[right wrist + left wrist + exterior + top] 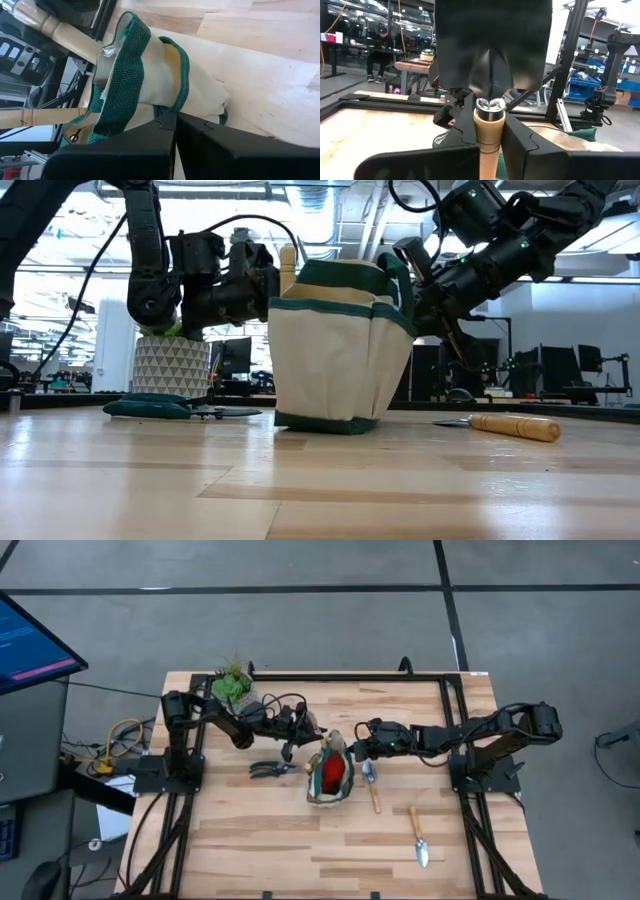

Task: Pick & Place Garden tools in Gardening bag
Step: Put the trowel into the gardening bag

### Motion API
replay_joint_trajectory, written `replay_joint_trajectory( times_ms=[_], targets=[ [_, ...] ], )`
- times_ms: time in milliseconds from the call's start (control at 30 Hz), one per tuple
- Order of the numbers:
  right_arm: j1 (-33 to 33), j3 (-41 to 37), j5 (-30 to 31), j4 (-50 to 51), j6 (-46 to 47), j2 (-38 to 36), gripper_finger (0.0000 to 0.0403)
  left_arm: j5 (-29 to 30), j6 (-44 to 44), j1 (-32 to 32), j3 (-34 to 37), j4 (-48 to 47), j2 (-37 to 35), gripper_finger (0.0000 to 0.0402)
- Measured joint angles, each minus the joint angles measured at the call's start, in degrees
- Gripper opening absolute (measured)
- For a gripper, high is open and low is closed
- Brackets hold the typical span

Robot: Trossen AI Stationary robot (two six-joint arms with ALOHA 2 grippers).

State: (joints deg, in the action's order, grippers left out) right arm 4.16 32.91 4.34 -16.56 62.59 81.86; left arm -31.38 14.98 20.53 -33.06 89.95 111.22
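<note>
The gardening bag (pixel 330 778), beige with green trim, stands upright at mid-table with something red inside. Wooden handles (pixel 70 37) stick out of its top. My left gripper (pixel 489 131) is just off the bag's far-left side and is shut on a wooden-handled shovel (pixel 492 45). My right gripper (pixel 172 120) is at the bag's right side, shut on its rim. Dark pruning shears (pixel 268 769) lie flat on the table left of the bag. Two trowels (pixel 371 785) (pixel 418 836) lie flat to its right. My left gripper pinches the shovel's wooden handle (pixel 489 134) between its two fingers, just below the metal collar at the blade end. The blade stands out beyond the fingertips, and the shovel is clear of the table. My right gripper pinches the bag's green-trimmed rim (pixel 167 107) on its right side, coming slanting down from the table's right. The bag's bottom (pixel 325 423) rests on the table.
A green plant in a whitish patterned pot (pixel 232 688) stands at the far left behind my left arm. The near half of the table (pixel 300 850) holds only the one trowel. A monitor (pixel 30 645) stands off the table's left edge.
</note>
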Motion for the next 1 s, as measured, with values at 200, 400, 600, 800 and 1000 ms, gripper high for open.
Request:
replay_joint_trajectory(
  times_ms=[200, 400, 600, 800, 1000],
  targets=[
    [0.01, 0.00, -0.02, -0.85, -1.30, 0.00, 0.0000, -0.07, -1.16, 0.07, 0.80, -1.16, 1.94, 0.0017],
    [0.01, 0.00, -0.01, -1.49, -2.84, 0.00, 0.0000, -0.13, -0.78, 0.10, 2.17, -1.65, 1.87, 0.0017],
    [0.01, 0.00, 0.67, -3.87, -4.39, 0.00, 0.0000, -2.09, -2.64, 0.13, 2.47, -4.20, 1.68, 0.0017],
    [0.04, 0.00, 1.84, -3.79, -7.01, 0.00, 0.0000, -2.21, -6.67, 0.13, 2.45, -10.11, 1.62, 0.0017],
    [0.53, 0.00, 2.19, -3.82, -8.77, 0.00, 0.0000, -2.12, -6.71, 0.46, 2.45, -10.06, 1.60, 0.0037]
  ],
)
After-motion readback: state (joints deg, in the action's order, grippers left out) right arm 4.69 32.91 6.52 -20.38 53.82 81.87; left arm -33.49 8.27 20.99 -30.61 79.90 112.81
